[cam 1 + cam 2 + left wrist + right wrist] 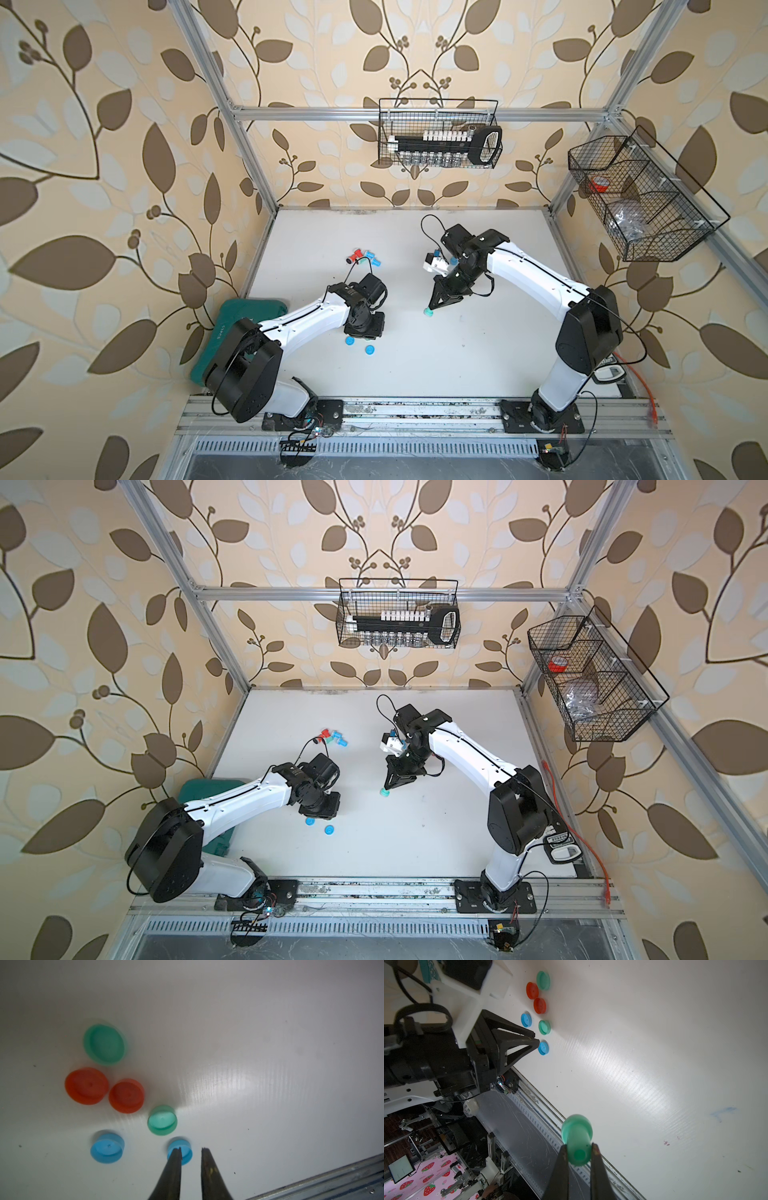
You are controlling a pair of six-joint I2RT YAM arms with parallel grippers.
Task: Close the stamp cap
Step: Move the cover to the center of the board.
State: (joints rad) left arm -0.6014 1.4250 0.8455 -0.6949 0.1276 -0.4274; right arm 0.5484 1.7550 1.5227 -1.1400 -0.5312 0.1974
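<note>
Right wrist view: the right gripper (579, 1145) clamps the narrow stem of a green mushroom-shaped plastic stamp (577, 1136), one black finger on each side, the flared head pointing away from the wrist. In both top views the stamp (428, 312) (385, 792) hangs at the gripper's tip over the middle of the white table (478, 353), well apart from every edge. The strip along the table's far edge lies bare.

Left wrist view: the left gripper (191, 1150) has its jaws nearly together, with a narrow slit between the tips and nothing in it. One fingertip (176, 1157) overlaps a round blue plastic cap (186, 1153); whether it touches, I cannot tell. Five more loose caps lie flat just beyond: a second blue cap (107, 1147), a green cap (162, 1120), two red caps (86, 1085) touching side by side, and a second green cap (105, 1044). The group sits left of centre, toward the near edge, whose aluminium rail (332, 1180) shows close by.

In a top view, a cluster of red, green and blue stamps (365, 257) lies toward the far-left corner. A dark green cloth pouch (245, 316) lies along the left edge beside the left arm.
</note>
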